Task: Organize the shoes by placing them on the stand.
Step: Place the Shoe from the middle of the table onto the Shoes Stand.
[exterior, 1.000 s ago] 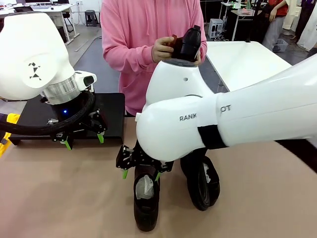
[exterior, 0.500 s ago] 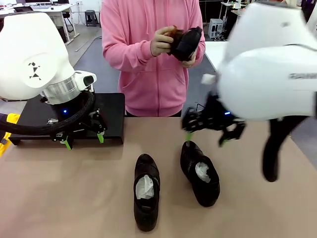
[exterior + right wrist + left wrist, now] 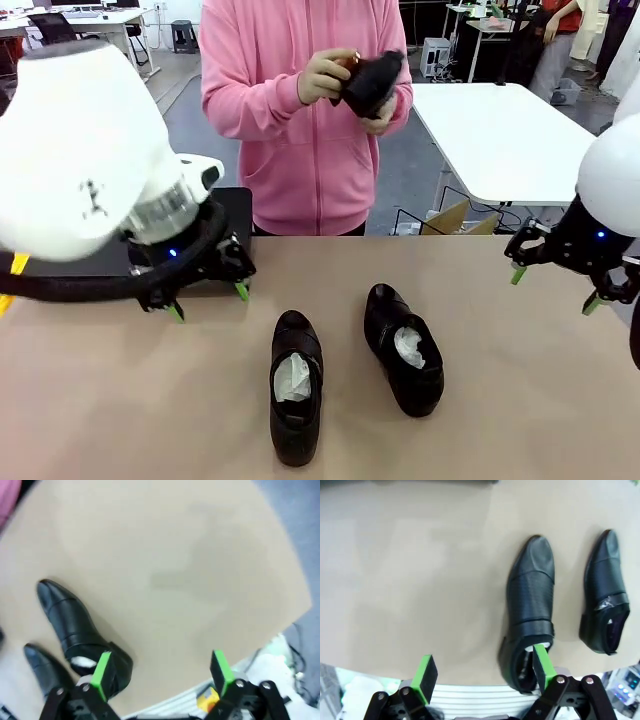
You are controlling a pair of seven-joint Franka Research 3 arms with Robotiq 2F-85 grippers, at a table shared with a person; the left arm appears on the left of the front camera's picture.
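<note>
Two glossy black leather shoes lie on their soles side by side, apart, near the middle of the table: the left shoe (image 3: pixel 297 400) lies straight, and the right shoe (image 3: pixel 404 350) lies slightly farther back and angled. Each is low-cut and smooth, with crumpled white paper (image 3: pixel 291 378) in its opening. The left wrist view shows the same pair from above, one with a finely grained upper and a strap (image 3: pixel 531 605), the other (image 3: pixel 605 600) just beside it. A third shoe (image 3: pixel 370 85) is off the table, clasped between the hands (image 3: pixel 325 78) of the person in a pink hooded sweatshirt at the far side. The stand (image 3: pixel 236 212), a flat matte-black platform, sits at the far left of the tan, matte table (image 3: pixel 120 400), largely hidden behind the left arm. The left gripper (image 3: pixel 209 302) hangs in front of the stand, green pads spread, holding nothing. The right gripper (image 3: pixel 553 289) hovers by the right edge, well apart from the shoes, its fingers spread and empty.
</note>
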